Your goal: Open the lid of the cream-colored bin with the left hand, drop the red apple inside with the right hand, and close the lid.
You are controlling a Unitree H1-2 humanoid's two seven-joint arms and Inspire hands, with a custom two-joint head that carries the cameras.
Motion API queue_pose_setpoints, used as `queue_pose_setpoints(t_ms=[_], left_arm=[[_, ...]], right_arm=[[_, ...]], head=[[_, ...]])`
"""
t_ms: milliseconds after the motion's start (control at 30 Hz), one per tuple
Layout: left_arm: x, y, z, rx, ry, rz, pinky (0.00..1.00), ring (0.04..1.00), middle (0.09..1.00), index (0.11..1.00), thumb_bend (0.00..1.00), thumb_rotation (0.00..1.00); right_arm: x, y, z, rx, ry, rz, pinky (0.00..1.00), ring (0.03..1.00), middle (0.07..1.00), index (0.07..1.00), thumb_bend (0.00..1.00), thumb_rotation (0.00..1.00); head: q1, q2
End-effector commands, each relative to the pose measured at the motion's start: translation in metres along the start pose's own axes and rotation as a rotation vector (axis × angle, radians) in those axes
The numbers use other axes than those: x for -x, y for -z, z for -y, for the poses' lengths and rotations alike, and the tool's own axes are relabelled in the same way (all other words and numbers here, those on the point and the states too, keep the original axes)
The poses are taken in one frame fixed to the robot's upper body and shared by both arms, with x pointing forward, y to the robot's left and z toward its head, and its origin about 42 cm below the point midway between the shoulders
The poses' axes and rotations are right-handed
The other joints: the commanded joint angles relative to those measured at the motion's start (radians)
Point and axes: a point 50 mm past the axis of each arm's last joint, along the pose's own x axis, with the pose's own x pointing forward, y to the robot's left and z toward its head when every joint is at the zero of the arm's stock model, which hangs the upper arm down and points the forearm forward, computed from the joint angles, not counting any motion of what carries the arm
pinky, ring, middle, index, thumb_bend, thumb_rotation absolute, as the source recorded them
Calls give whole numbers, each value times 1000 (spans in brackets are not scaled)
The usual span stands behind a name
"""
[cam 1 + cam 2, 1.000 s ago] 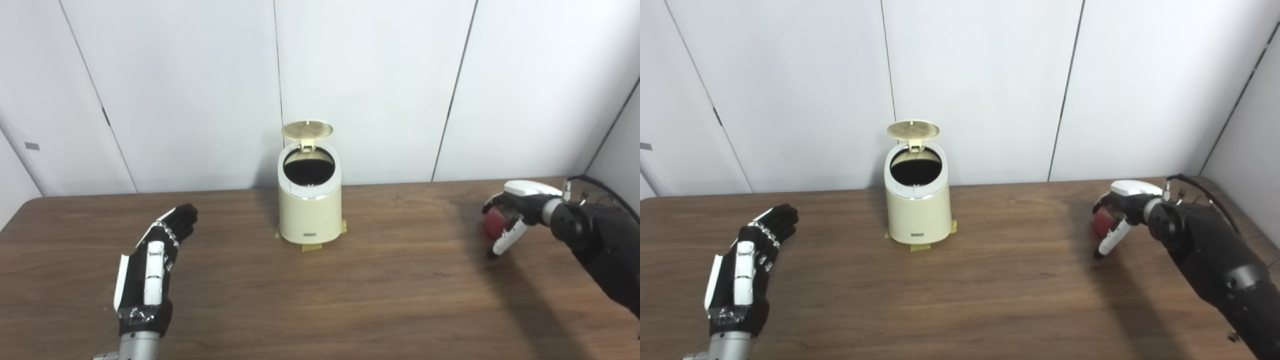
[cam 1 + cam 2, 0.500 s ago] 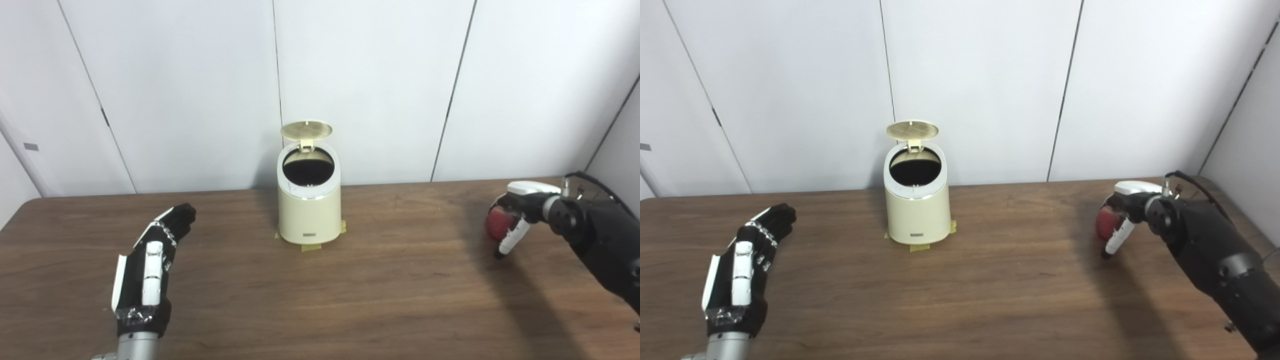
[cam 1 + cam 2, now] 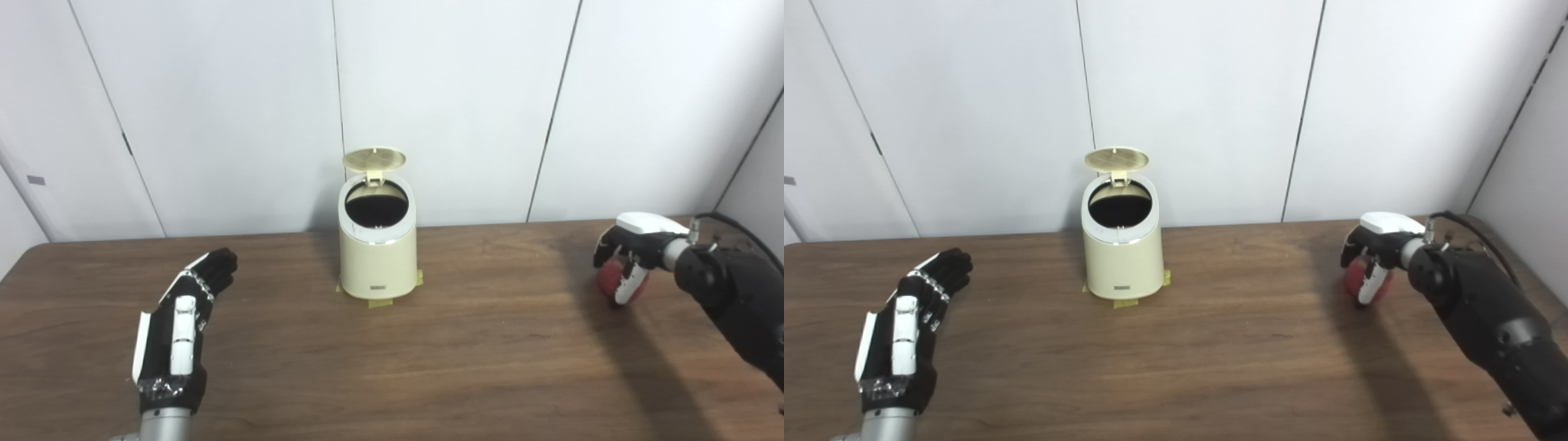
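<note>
apple (image 3: 614, 278) under right hand (image 3: 631, 248) fingers (image 3: 623, 288)

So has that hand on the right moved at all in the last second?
Yes. The right hand still has its fingers over the red apple; judged against the bin, it shifted little.

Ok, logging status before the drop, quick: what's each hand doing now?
Left hand: open, holding nothing.
Right hand: fingers part open over the red apple.

Cream bin (image 3: 377, 263) with a dark inside and tan lid (image 3: 374, 158), red apple (image 3: 614, 278), black-and-white hands, brown wood-grain desk (image 3: 392, 361), white wall behind
</note>
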Motion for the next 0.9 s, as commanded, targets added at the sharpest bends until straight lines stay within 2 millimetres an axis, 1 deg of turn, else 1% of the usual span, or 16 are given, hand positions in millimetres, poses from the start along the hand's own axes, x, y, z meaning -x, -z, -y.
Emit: queue_pose_setpoints(t_ms=[0,33,100,167,333,400,467,500,533,600,700,733,800,867], left_arm=[[-8,-13,1,-1,13,69,858,826,789,756,585,881],[-8,-13,1,-3,15,69,855,826,790,757,587,881],[-8,-13,0,-4,18,68,863,829,791,758,586,883],[-8,-13,1,-1,19,68,849,825,791,758,587,880],[-8,-12,1,1,22,70,838,825,792,760,581,878],[-8,-11,1,0,23,70,833,823,792,759,578,880],[-8,-11,1,2,25,69,838,825,793,758,577,877],[-8,-11,2,0,24,68,839,825,793,757,577,876],[-8,-11,2,-2,24,67,831,823,793,757,579,878],[-8,-10,3,-4,24,65,829,824,793,756,579,880],[-8,-11,4,-9,27,69,829,823,791,755,571,886],[-8,-11,5,-10,27,69,828,825,793,757,569,888],[-8,-11,5,-10,26,69,830,828,794,760,570,888],[-9,-11,5,-6,29,70,827,828,796,762,565,888]], right_arm=[[-1,3,29,-6,126,1,476,524,542,468,534,14],[-2,2,29,-2,134,-9,444,505,525,467,530,5],[-2,0,28,7,149,-20,414,487,512,471,529,1],[-1,-1,29,12,154,-28,359,436,467,493,530,0],[2,-2,30,24,157,-24,315,385,415,507,527,0],[3,-3,31,38,155,-26,308,379,410,508,527,0],[4,-4,33,51,150,-31,277,348,400,507,526,0],[5,-6,36,47,143,-30,271,341,398,507,525,0],[6,-7,39,33,134,-25,248,322,435,496,529,0],[9,-12,45,21,127,-1,254,336,403,503,525,0],[14,-26,62,38,122,62,318,390,420,498,529,0],[15,-31,69,39,124,80,285,356,404,498,526,0],[18,-36,77,43,129,101,268,341,393,497,525,0],[19,-42,85,68,146,126,303,365,402,493,527,0]], head=[[-2,1],[-2,1],[-4,2],[-4,1],[-5,2],[-4,2],[-3,1],[-2,1],[-2,1],[-2,1],[-4,1],[-4,0],[-3,0],[-2,0]])
